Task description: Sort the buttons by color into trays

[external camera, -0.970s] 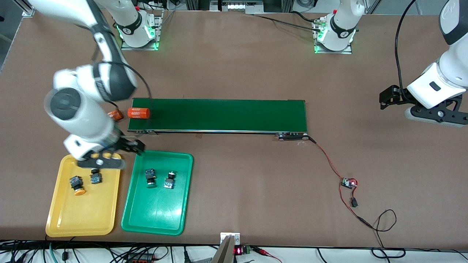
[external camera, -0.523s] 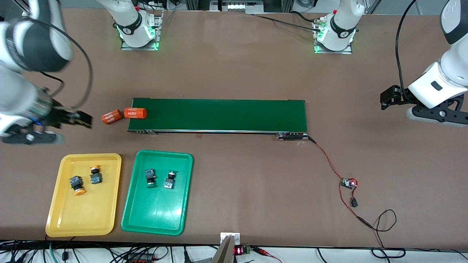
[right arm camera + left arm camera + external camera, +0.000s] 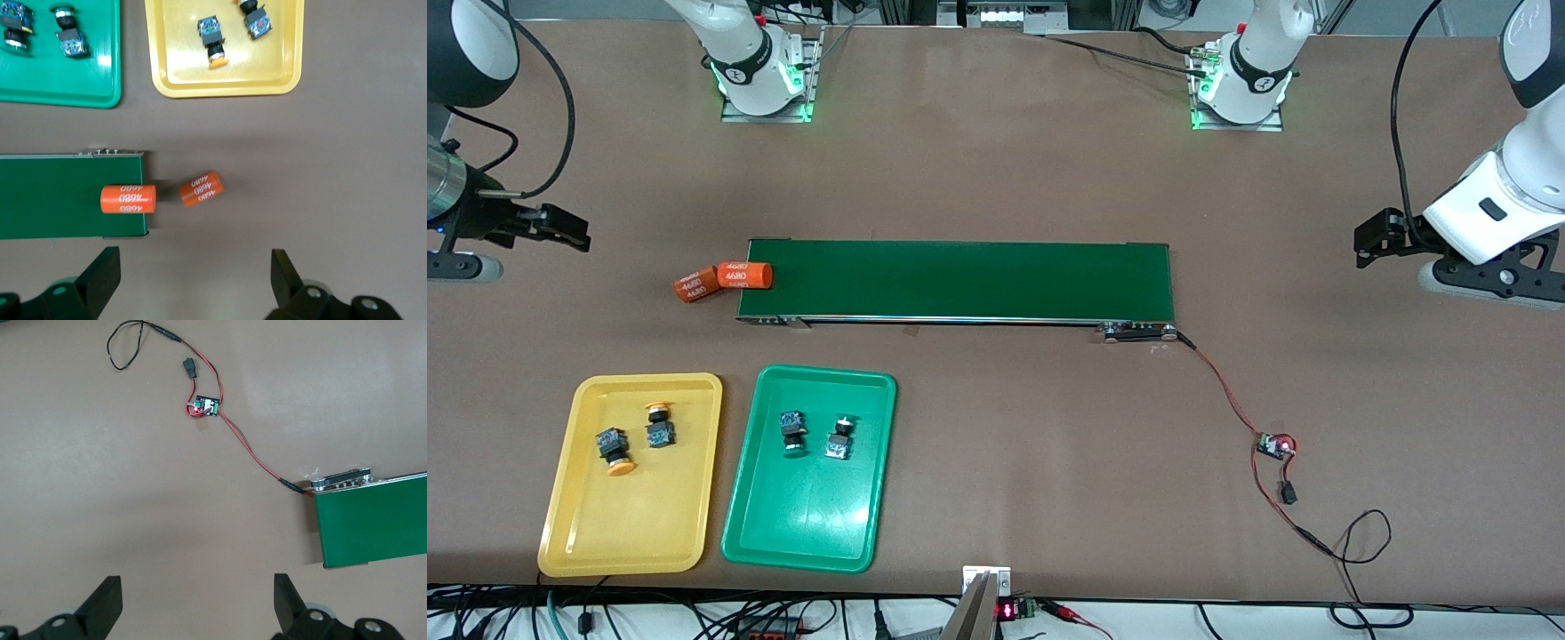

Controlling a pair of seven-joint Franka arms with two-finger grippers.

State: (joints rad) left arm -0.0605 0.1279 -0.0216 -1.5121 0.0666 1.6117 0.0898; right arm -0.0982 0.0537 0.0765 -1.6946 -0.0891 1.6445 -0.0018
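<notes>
Front view, from the right arm's end of the worktop: the right pincer [image 3: 574, 233] has pulled up and away from the yellow tray [image 3: 569, 498] and now hangs over bare worktop near that end, fingers spread wide and holding nothing. Its wrist view confirms the empty gap. In the yellow tray lie the two orange-capped buttons [image 3: 660, 426], close together. Beside it, the green tray [image 3: 863, 498] holds the two green-capped buttons [image 3: 793, 432]. Farther from the camera, one orange cylinder [image 3: 696, 284] lies on the worktop and another [image 3: 744, 276] sits on the end of the green belt [image 3: 978, 280]; that one has crept toward the belt's end. The left pincer [image 3: 1362, 246] waits open and empty over the worktop at the left arm's end. All four buttons appear sorted, but the task is not finished.
</notes>
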